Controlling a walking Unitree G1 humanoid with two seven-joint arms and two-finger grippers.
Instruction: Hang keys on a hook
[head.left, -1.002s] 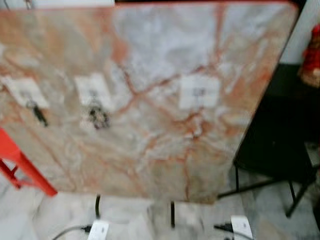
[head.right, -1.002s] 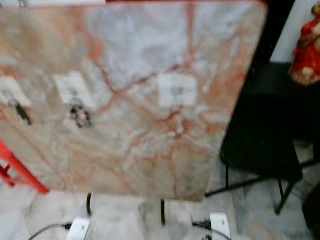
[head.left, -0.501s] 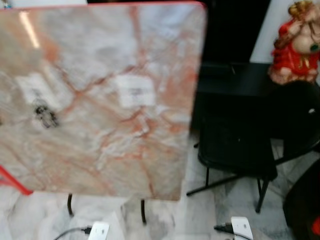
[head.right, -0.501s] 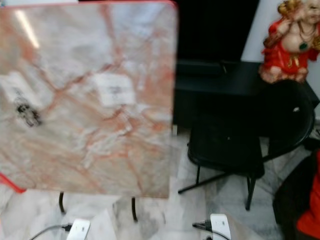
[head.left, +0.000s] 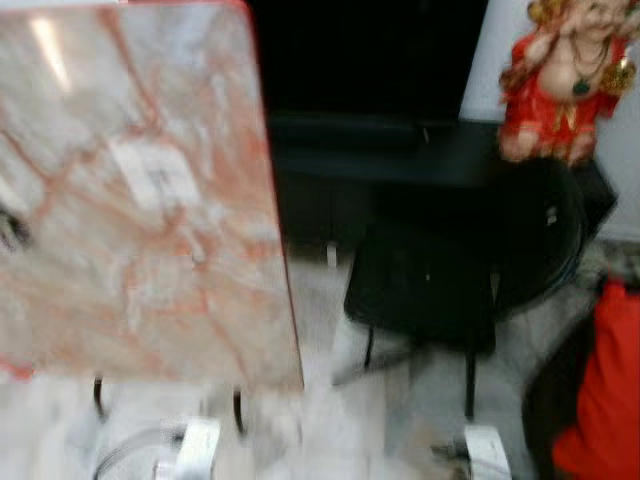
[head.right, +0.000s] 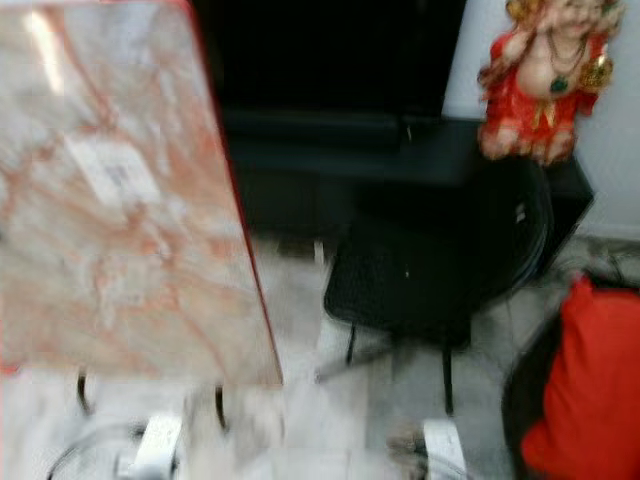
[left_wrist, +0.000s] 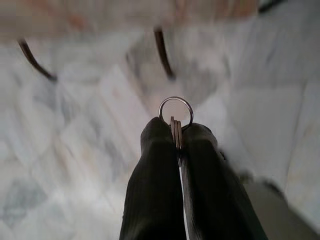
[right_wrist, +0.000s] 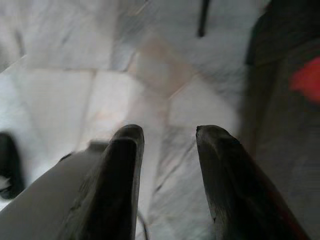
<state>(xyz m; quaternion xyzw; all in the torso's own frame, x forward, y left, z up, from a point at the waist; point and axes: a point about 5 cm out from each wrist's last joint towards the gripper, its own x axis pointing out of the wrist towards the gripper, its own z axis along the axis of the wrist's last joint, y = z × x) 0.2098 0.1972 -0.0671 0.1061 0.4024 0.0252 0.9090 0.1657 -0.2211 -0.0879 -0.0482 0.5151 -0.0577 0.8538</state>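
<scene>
Carry step, judging by the blur: keys in hand, not yet hung. Far left, marble-patterned board (head.left: 130, 200), pink-orange veins, glossy, rounded corner, with a white hook plate (head.left: 155, 175) stuck on it. Left gripper (left_wrist: 177, 137) low over the pale marble floor (left_wrist: 75, 150), jaws closed tight on the keys (left_wrist: 175, 131), round steel ring poking out past the tips. Next move likely needs the ring lifted and lined up with a hook. Right of board: black chair (head.left: 440, 290), red figurine (head.left: 560, 80). Right gripper (right_wrist: 167, 137) jaws apart, empty.
</scene>
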